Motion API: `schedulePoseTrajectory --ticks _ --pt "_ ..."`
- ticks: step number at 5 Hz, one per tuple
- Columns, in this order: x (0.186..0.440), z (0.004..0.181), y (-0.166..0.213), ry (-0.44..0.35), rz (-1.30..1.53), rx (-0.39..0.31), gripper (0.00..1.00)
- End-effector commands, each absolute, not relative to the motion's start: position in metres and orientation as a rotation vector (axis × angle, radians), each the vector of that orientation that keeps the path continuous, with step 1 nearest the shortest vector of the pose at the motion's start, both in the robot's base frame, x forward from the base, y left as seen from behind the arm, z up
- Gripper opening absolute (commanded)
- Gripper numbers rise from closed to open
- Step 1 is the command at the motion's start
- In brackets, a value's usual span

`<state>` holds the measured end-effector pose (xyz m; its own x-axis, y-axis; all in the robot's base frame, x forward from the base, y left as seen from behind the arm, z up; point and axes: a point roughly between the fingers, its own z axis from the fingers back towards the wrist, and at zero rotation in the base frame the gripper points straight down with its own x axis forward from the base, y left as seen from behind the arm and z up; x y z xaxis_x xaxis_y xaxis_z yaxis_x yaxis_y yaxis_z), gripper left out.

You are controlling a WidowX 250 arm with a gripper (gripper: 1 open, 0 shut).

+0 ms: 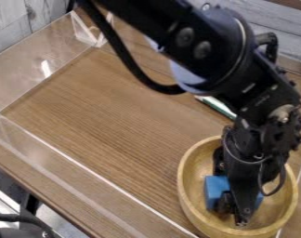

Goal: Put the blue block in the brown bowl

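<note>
The brown bowl (190, 186) sits at the front right corner of the wooden table. Inside it, against the left part of the floor, lies the blue block (216, 191). My black gripper (240, 214) reaches straight down into the bowl, its tip low by the bowl floor with a finger across the front of the block. The fingers look dark and apart, with the block between them. The block shows on both sides of the near finger, which crosses in front of it. The arm hides the bowl's far rim.
A green-and-white marker (215, 100) lies on the table behind the bowl, partly under the arm. Clear acrylic walls (42, 70) run along the table's left and back edges. Bare wood (103, 121) spreads left of the bowl.
</note>
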<state>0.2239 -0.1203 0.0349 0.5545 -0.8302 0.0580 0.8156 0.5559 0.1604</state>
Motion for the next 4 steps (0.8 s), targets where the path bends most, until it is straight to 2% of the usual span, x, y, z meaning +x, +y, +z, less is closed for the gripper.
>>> schedulePoseTrajectory --ticks 1,2,3,4 --pt "0.2288 0.0420 -0.1199 -0.159 -0.980 0.131 0.00" --pt "0.2300 0.0431 -0.1183 -0.157 -0.980 0.141 0.00" --pt "0.2307 0.0449 -0.1173 -0.157 -0.970 0.134 1.00" --pt "0.2316 0.0465 -0.1165 -0.161 -0.959 0.128 1.00"
